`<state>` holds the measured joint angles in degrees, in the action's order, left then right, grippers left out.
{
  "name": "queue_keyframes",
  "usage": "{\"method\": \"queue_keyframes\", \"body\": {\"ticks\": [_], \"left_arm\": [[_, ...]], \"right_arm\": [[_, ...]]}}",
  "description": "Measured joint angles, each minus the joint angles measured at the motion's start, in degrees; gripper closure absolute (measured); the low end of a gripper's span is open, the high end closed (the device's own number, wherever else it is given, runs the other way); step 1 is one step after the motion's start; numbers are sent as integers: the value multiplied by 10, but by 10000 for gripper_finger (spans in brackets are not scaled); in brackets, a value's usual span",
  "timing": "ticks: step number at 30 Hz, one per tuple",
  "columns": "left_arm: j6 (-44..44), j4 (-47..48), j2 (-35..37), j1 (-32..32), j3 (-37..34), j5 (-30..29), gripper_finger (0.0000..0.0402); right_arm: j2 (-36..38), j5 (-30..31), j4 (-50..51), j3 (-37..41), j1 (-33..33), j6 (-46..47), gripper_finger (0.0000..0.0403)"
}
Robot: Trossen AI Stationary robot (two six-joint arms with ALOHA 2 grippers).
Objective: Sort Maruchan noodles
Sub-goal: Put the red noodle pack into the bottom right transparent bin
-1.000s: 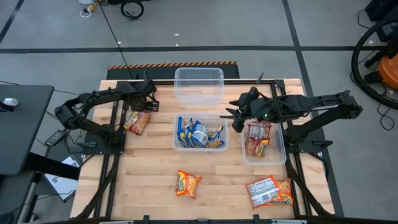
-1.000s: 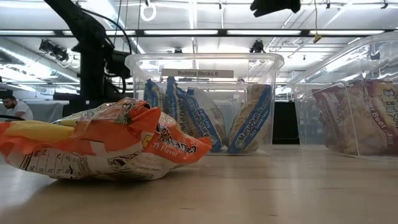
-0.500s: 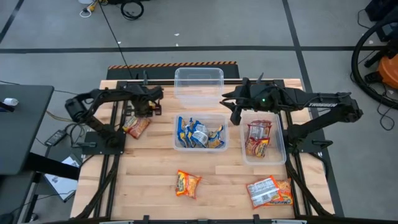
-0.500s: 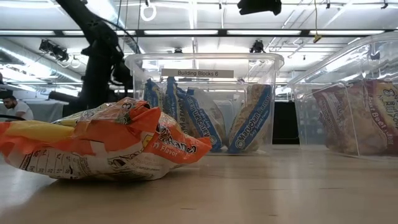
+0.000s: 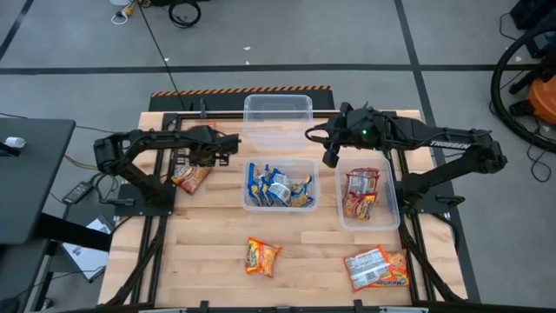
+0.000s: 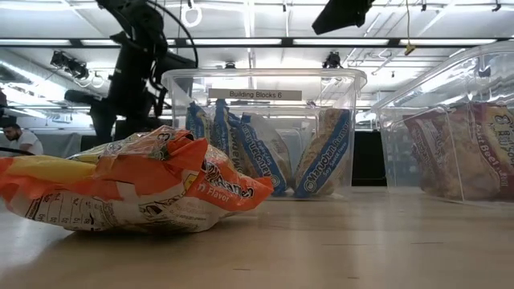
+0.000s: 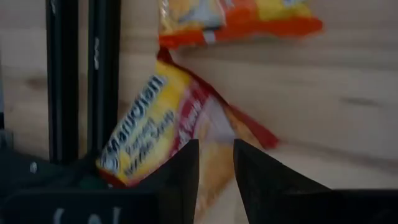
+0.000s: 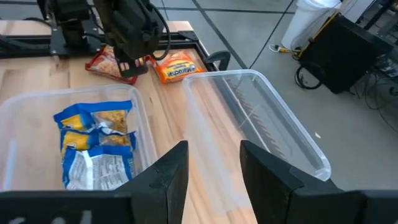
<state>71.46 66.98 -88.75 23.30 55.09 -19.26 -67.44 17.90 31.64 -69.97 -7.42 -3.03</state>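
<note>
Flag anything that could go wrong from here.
1. The yellow-red Maruchan packet could meet the left end effector only at its edge, so it may slip free if lifted.
2. The right end effector hovers open beside the empty tub; the arms could clash if the left one comes there.

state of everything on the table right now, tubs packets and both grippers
back tub: empty
middle tub: holds blue packets
right tub: holds red-white packets
orange packet: loose on table, unsorted
front red-white packet: loose on table, unsorted
yellow-red packet: loose on table
left gripper: part open, empty, above yellow-red packet
right gripper: open, empty, above the tubs
</note>
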Motion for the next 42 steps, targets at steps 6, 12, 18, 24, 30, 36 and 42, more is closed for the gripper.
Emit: {"method": "queue_keyframes", "body": {"ticks": [6,12,18,24,30,36,42], "left_arm": [[-45,-96,-5,58,-51,-16,263],[-46,-111,-22,63,-74,-1,249],[-46,-124,-30,21,-73,41,249],[-71,-64,-27,-56,5,63,249],[-30,-41,-27,-109,43,21,241],[38,-122,-28,-133,-15,34,208],[63,-175,-27,-125,-73,24,203]], "right_arm": [[0,-2,3,0,-7,-2,252],[0,-2,16,0,-7,-2,253],[0,-2,19,0,-7,-4,252],[0,-2,20,0,-7,-30,252],[0,-2,29,0,-16,-45,252],[1,-2,53,0,-29,-40,252],[1,-9,59,0,-30,-29,253]]}}
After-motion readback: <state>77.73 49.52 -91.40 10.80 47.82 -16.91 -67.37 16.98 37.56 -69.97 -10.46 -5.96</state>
